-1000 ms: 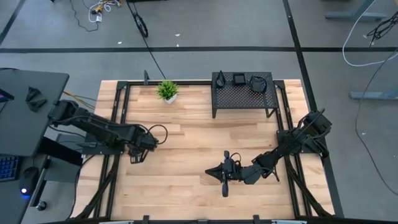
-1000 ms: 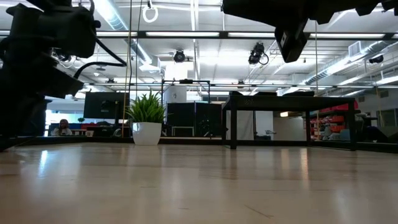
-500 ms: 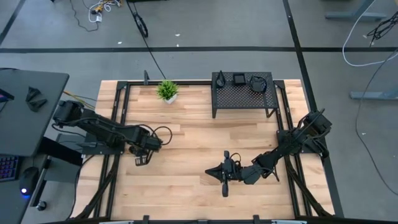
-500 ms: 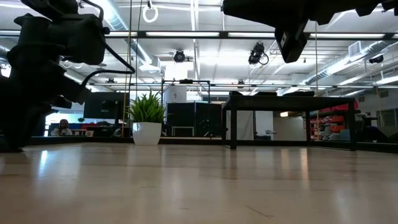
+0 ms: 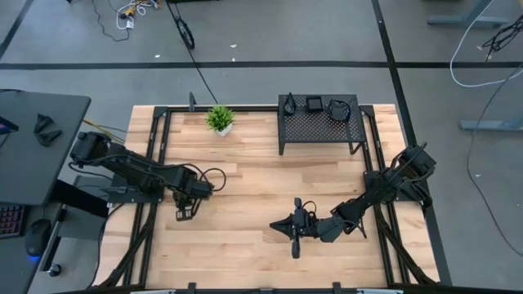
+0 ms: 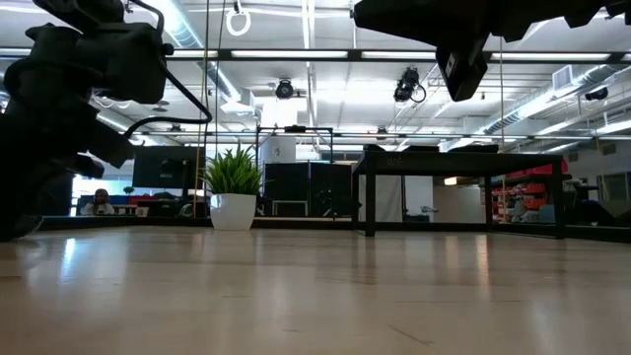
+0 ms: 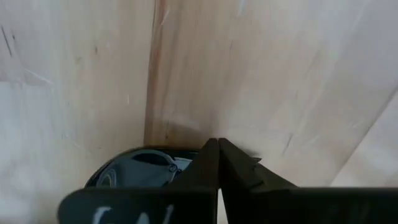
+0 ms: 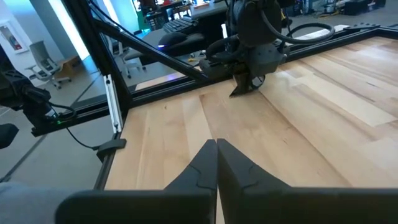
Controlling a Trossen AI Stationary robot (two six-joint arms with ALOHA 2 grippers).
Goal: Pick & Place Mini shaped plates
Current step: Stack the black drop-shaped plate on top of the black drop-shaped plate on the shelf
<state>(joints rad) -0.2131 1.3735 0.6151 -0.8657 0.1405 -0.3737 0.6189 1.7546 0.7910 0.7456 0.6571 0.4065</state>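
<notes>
Three small black plates (image 5: 315, 104) sit on the rack (image 5: 320, 124) at the counter's (image 5: 245, 180) far edge, well apart from both end effectors: left (image 5: 185, 214) pressed together near the left edge, right (image 5: 282, 227) together near the near edge.

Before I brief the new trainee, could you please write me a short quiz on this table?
1. True or false: the jaws of the left arm and the right arm are both shut, with nothing between them.
2. How many mini plates sit on top of the black rack?
3. Where does the potted plant stand? A) on the table, to the left of the rack; B) under the rack; C) between the two arms' jaws.

Key: 1 true; 2 three; 3 A.
</notes>
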